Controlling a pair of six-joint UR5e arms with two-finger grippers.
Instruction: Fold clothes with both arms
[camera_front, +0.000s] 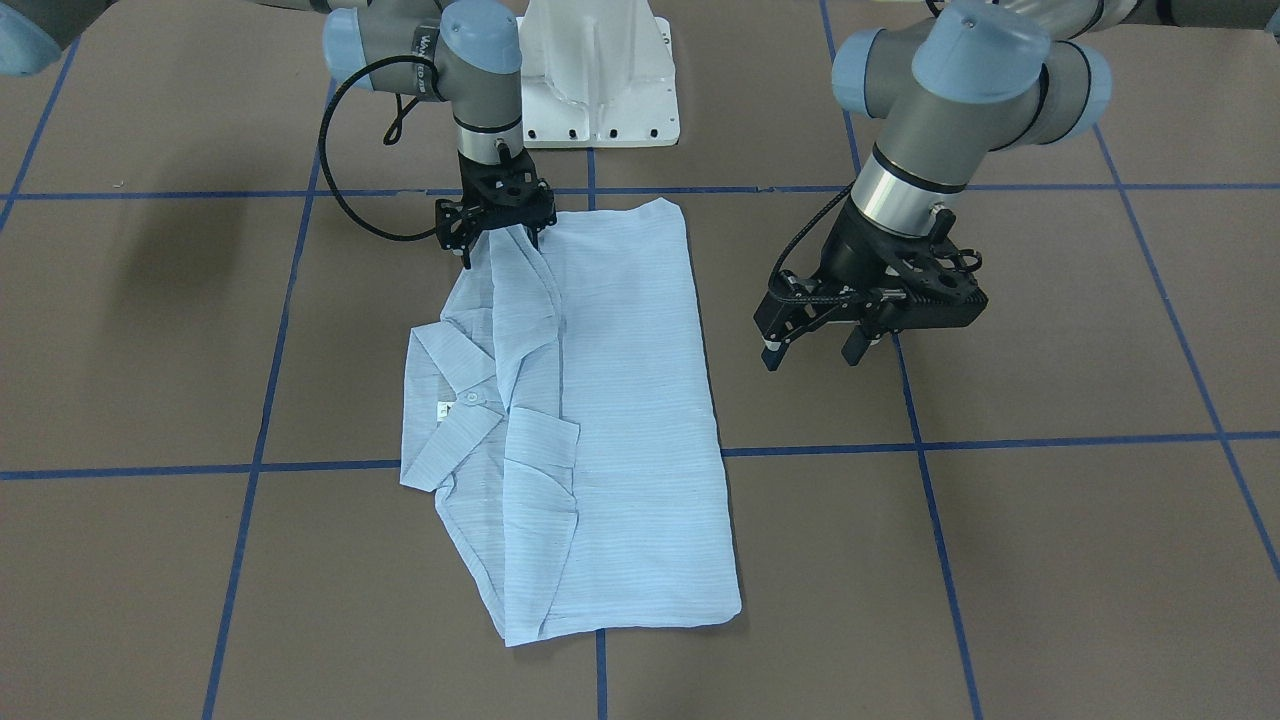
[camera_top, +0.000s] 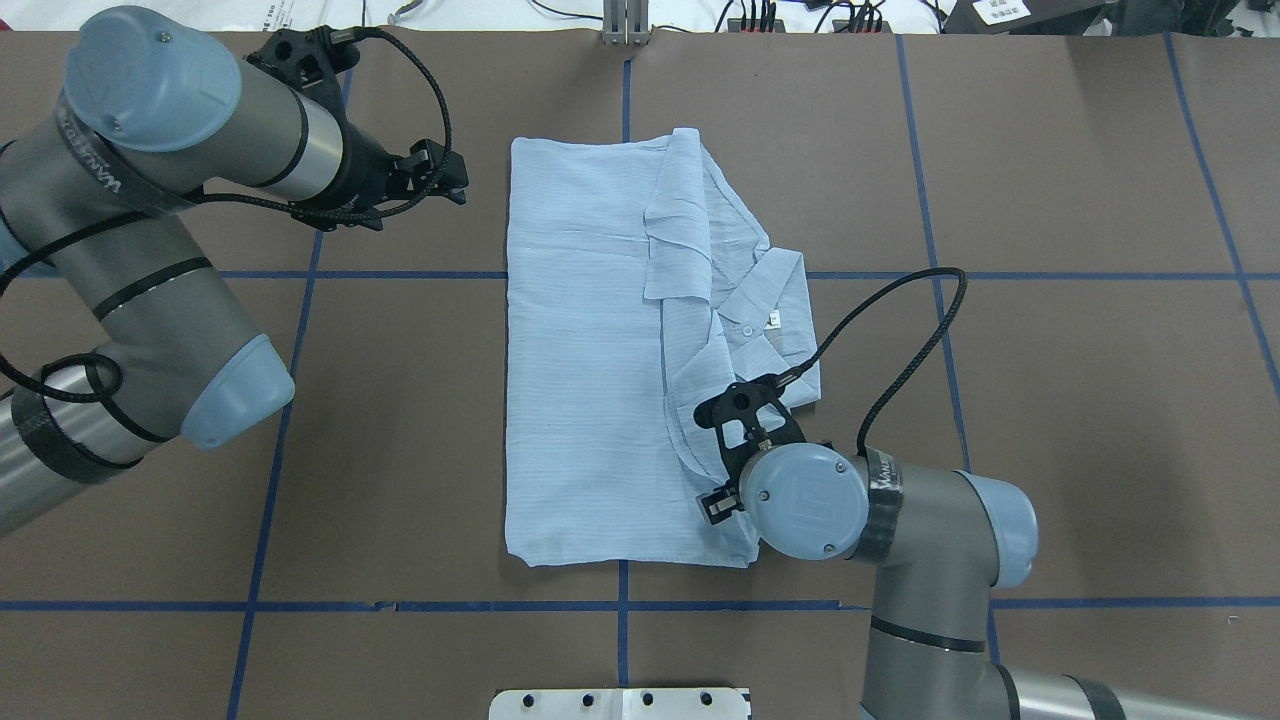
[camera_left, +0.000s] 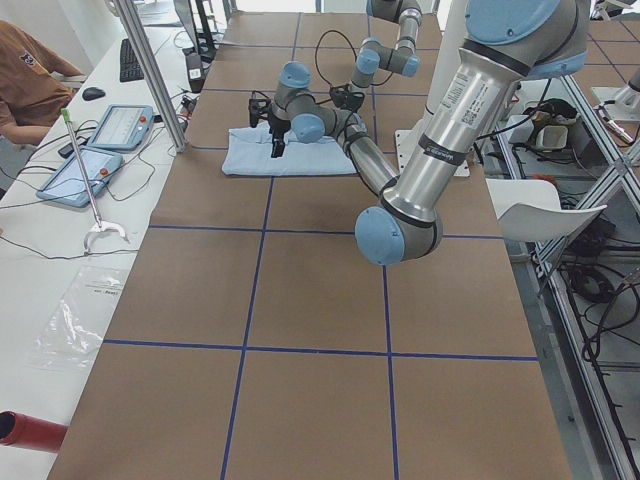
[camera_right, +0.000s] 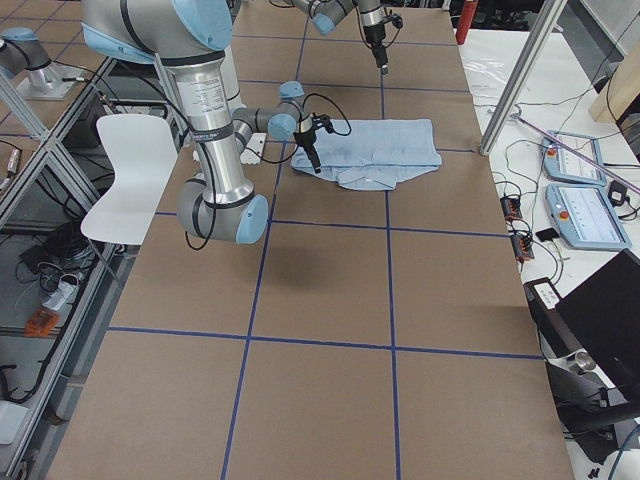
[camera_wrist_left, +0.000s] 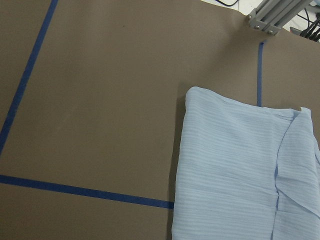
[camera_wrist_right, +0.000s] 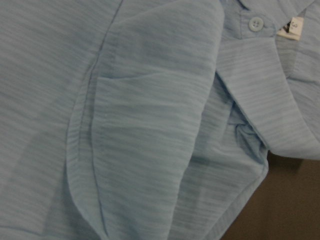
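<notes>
One folded shirt (camera_front: 610, 420) lies between two hands: right hand (camera_front: 497, 228) open at its fabric, left hand (camera_front: 815, 345) spread wide, empty

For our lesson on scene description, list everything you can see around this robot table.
shirt: one, light blue, folded flat mid-table, collar towards the robot's right.
table: one, brown top.
tape lines: several, blue, gridding the table.
base: one, white, at the table's edge between the arms.
touch panels: two, grey, on the side bench.
chair: one, white, off the table on the robot's side.
person: one, brown top, at the bench.
left gripper: black, open, beside the shirt, apart from it.
right gripper: black, open at the shirt's edge nearest the base.
</notes>
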